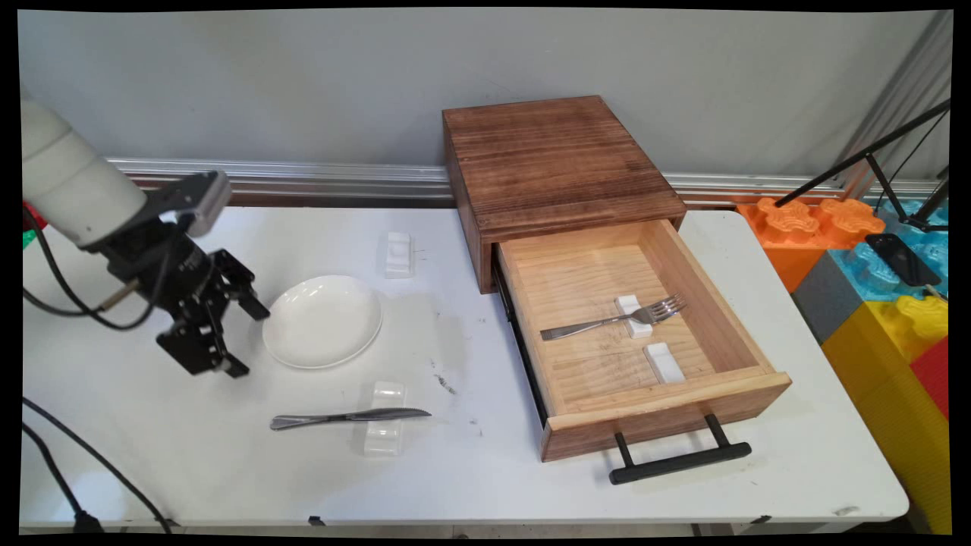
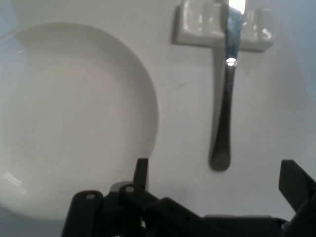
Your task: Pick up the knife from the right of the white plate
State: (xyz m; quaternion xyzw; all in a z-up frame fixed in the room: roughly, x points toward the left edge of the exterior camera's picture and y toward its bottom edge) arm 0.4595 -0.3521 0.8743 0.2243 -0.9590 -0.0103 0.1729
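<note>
The gripper [image 1: 241, 340] is hanging open and empty above the table [image 1: 493, 470], just beside the white plate [image 1: 322, 320] and near the knife [image 1: 349, 416], which is lying across a small white rest [image 1: 384, 428]. The knife is looking thin, stiff and slippery to me, and its handle end [image 2: 219, 159], lying apart from the rest, is offering the best hold. Free table is lying around it, with the open drawer [image 1: 747, 383] well apart on the right.
</note>
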